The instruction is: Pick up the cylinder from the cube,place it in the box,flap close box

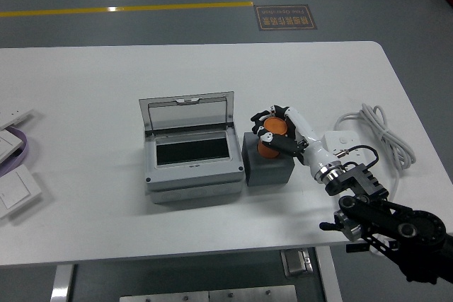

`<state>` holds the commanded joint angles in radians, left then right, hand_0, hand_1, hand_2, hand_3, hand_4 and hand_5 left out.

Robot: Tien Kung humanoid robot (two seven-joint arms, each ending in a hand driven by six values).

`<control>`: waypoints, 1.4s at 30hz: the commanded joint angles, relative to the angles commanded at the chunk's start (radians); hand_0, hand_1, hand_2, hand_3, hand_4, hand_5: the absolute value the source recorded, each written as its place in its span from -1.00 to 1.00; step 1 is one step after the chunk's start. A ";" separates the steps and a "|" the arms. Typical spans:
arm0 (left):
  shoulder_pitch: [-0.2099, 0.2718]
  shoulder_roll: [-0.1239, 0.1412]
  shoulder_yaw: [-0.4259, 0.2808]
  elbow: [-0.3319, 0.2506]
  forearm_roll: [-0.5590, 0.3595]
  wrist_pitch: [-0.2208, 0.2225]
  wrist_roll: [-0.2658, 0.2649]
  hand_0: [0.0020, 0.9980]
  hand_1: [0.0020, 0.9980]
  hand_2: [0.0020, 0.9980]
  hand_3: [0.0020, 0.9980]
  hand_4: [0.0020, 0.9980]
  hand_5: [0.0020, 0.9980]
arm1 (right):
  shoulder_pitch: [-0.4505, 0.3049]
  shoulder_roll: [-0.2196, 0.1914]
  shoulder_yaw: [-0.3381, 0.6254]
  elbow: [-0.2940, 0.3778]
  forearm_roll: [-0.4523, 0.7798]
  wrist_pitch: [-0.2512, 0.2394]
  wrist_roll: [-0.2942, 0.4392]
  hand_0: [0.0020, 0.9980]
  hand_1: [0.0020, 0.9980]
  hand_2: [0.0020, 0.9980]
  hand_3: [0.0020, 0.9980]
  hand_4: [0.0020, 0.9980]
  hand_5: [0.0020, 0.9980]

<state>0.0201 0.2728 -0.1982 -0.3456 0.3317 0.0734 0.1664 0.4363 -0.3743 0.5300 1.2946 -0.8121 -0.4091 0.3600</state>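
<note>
An orange cylinder [273, 129] stands on a dark grey cube [268, 163] in the middle of the white table. My right hand [272, 125] comes in from the lower right and its fingers are curled around the cylinder, which still sits on the cube's top. A grey box [191, 169] stands just left of the cube, touching or nearly touching it. Its clear flap lid [187, 112] is open and stands up at the back, and the dark inside is empty. My left hand is out of view.
A coiled white cable [382, 134] lies at the right, behind my right forearm. White switch panels [17, 190] and a purple strip [25, 148] lie at the table's left edge. A yellow line [127, 9] runs across the floor beyond the table.
</note>
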 joint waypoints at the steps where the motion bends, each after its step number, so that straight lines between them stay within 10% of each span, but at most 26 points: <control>1: 0.000 0.000 0.000 0.000 0.000 0.001 -0.001 0.24 0.17 0.19 0.29 0.48 -0.50 | 0.000 0.000 0.000 0.001 -0.001 -0.002 0.000 -0.12 -0.16 -0.21 -0.39 -1.00 -1.00; 16: 0.005 -0.001 0.001 0.003 -0.004 0.011 -0.012 0.23 0.16 0.19 0.29 0.48 -0.49 | -0.006 0.007 0.061 0.115 0.059 -0.034 0.003 -0.28 -0.38 -0.38 -0.57 -1.00 -1.00; 26: 0.001 -0.003 0.000 0.004 -0.004 0.012 -0.011 0.22 0.16 0.18 0.29 0.48 -0.49 | 0.125 0.065 0.006 0.221 -0.053 -0.055 -0.089 -0.48 -0.55 -0.54 -0.62 -1.00 -1.00; 42: -0.001 -0.005 0.045 0.005 -0.037 0.008 0.002 0.22 0.15 0.17 0.28 0.47 -0.48 | 0.323 0.207 -0.155 0.121 -0.572 0.117 -0.484 -0.66 -0.66 -0.59 -0.65 -1.00 -1.00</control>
<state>0.0192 0.2681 -0.1534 -0.3403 0.2948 0.0810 0.1687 0.7594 -0.1672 0.3750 1.4153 -1.3836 -0.2921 -0.1242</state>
